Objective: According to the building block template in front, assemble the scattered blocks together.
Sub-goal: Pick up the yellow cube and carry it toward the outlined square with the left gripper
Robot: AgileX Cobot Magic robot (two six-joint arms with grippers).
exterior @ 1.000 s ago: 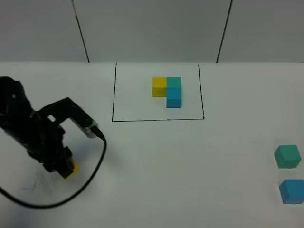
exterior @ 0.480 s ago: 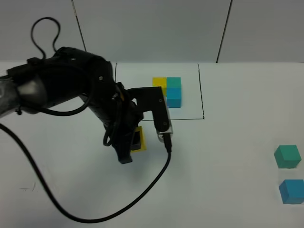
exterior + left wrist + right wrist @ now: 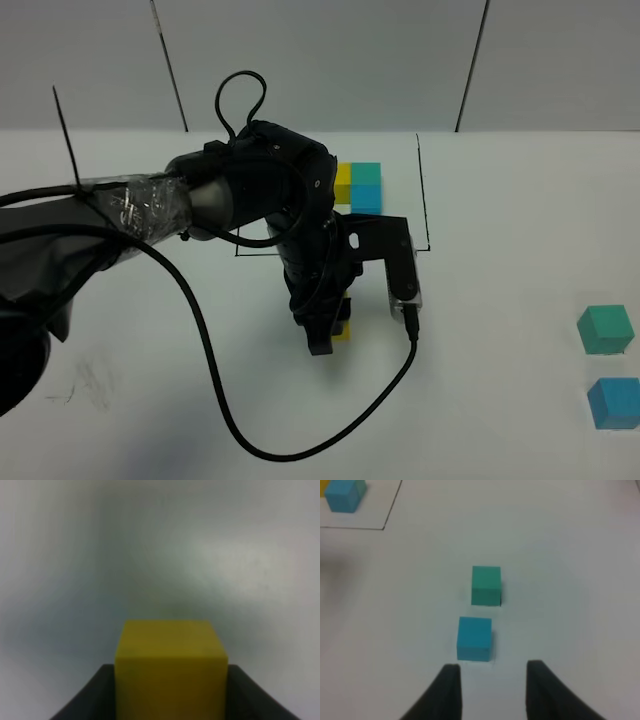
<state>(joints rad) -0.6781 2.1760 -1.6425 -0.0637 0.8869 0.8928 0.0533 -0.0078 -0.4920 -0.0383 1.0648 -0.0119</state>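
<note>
My left gripper [image 3: 334, 326] is shut on the yellow cube [image 3: 343, 330], just in front of the black-outlined template frame [image 3: 424, 190]. The cube fills the left wrist view [image 3: 170, 670] between the dark fingers. The framed trio is partly hidden by the arm; its teal-green [image 3: 366, 173], blue [image 3: 367, 197] and part of its yellow cube [image 3: 343, 183] show. The loose teal-green cube [image 3: 605, 329] and sky-blue cube [image 3: 613, 402] lie at the far right. In the right wrist view my right gripper [image 3: 491, 676] is open, just short of the sky-blue cube [image 3: 474, 638], with the teal-green one [image 3: 486, 585] beyond.
The left arm's black cable [image 3: 230, 400] loops over the white table in front of the arm. A corner of the template frame [image 3: 385, 526] and its blue cube [image 3: 344, 494] show in the right wrist view.
My left arm has swung from the table's left side to the middle, carrying the yellow cube to just in front of the frame. The two right-hand cubes have not moved.
</note>
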